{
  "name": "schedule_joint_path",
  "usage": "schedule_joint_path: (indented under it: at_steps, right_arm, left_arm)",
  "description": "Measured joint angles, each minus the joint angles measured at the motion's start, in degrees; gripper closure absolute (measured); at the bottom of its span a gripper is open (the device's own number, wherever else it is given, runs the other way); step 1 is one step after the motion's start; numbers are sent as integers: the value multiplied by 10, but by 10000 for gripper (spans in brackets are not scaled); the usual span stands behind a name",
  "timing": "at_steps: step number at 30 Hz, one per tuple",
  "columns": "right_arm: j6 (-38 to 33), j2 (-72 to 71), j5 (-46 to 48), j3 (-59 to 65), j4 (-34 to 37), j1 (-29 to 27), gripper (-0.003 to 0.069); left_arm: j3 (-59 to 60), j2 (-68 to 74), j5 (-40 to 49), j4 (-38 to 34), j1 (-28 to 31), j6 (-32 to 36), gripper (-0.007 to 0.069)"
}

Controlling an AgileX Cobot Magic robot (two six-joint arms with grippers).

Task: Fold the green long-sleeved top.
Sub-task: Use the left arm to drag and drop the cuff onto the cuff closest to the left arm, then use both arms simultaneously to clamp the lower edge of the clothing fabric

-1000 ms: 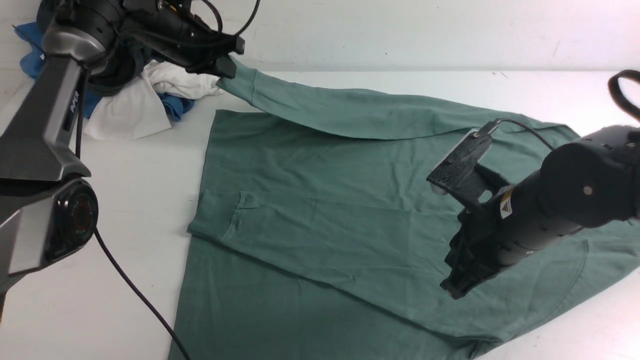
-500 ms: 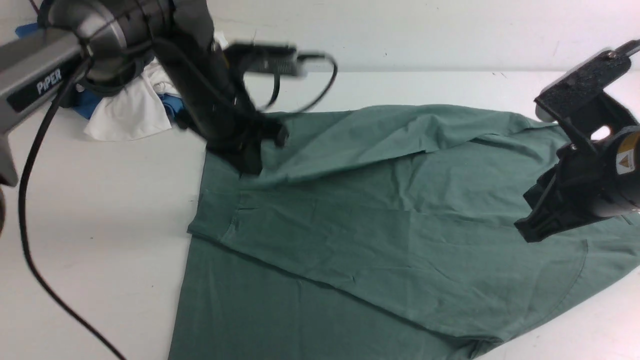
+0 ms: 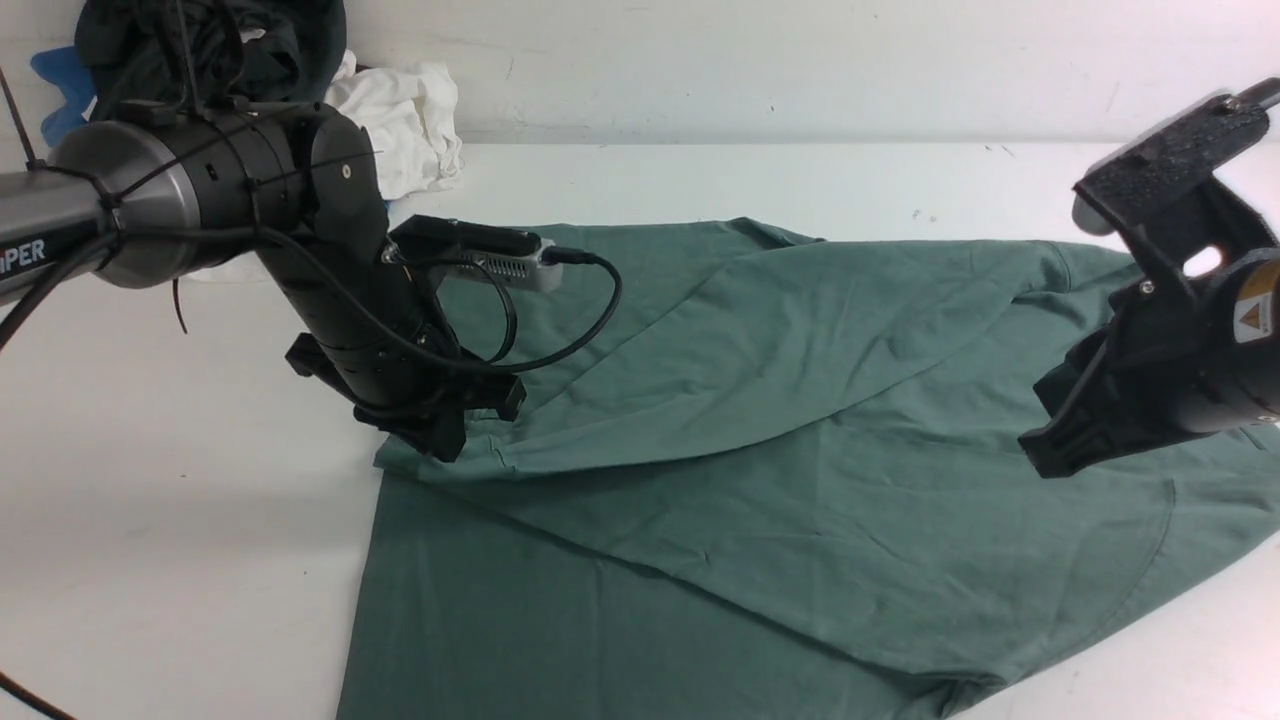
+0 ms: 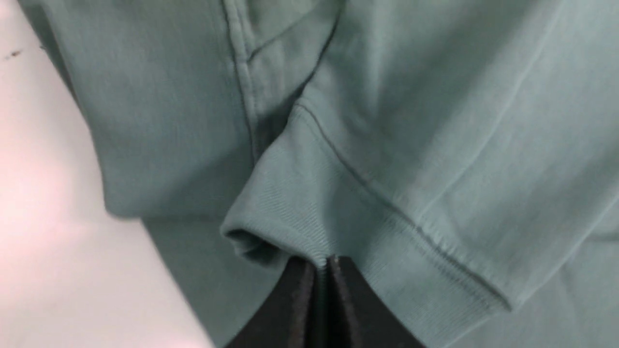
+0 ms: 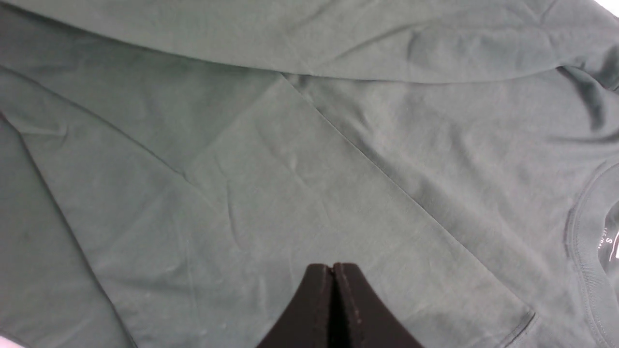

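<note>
The green long-sleeved top point(image 3: 780, 440) lies spread over the white table, front side up. My left gripper point(image 3: 450, 445) is shut on the ribbed cuff point(image 4: 300, 217) of one sleeve and holds it low over the top's left edge, so the sleeve point(image 3: 750, 340) runs diagonally across the body. My right gripper point(image 3: 1050, 460) is shut and empty, hovering above the top's right part point(image 5: 309, 183). The crew neck and white label point(image 5: 604, 241) show at the edge of the right wrist view. The chest logo is hidden.
A pile of black, white and blue garments point(image 3: 390, 110) sits at the table's far left corner by the wall. Bare white table point(image 3: 180, 540) lies left of the top. The left arm's cable point(image 3: 590, 320) loops over the top.
My left gripper carried the cuff from the far left corner towards me and down onto the top's left edge, laying the sleeve across the body. My right arm rose higher above the top, then held still.
</note>
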Motion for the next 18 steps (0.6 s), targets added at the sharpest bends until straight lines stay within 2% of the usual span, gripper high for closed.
schedule_joint_path:
  at_steps: [4, 5, 6, 8, 9, 12, 14, 18]
  right_arm:
    - [-2, 0, 5, 0, 0, 0, 669]
    - [-2, 0, 6, 0, 0, 0, 669]
    - [-2, 0, 6, 0, 0, 0, 669]
    - [-2, 0, 11, 0, 0, 0, 669]
    - [-4, 0, 13, 0, 0, 0, 669]
    - [-8, 0, 20, 0, 0, 0, 669]
    - [-17, 0, 22, 0, 2, 0, 669]
    - [-24, 0, 22, 0, 14, 0, 669]
  left_arm:
    - [0, -1, 50, 51, 0, 0, 468]
    - [0, -4, 59, 55, 0, -4, 426]
    - [0, -5, 61, 57, 0, -5, 417]
    - [6, -29, 84, 64, -11, -20, 311]
    - [12, -36, 86, 65, -17, -21, 291]
    - [36, -62, 90, 68, -46, -21, 263]
    - [89, -94, 90, 93, -111, -18, 252]
    - [189, -107, 85, 145, -204, 26, 251]
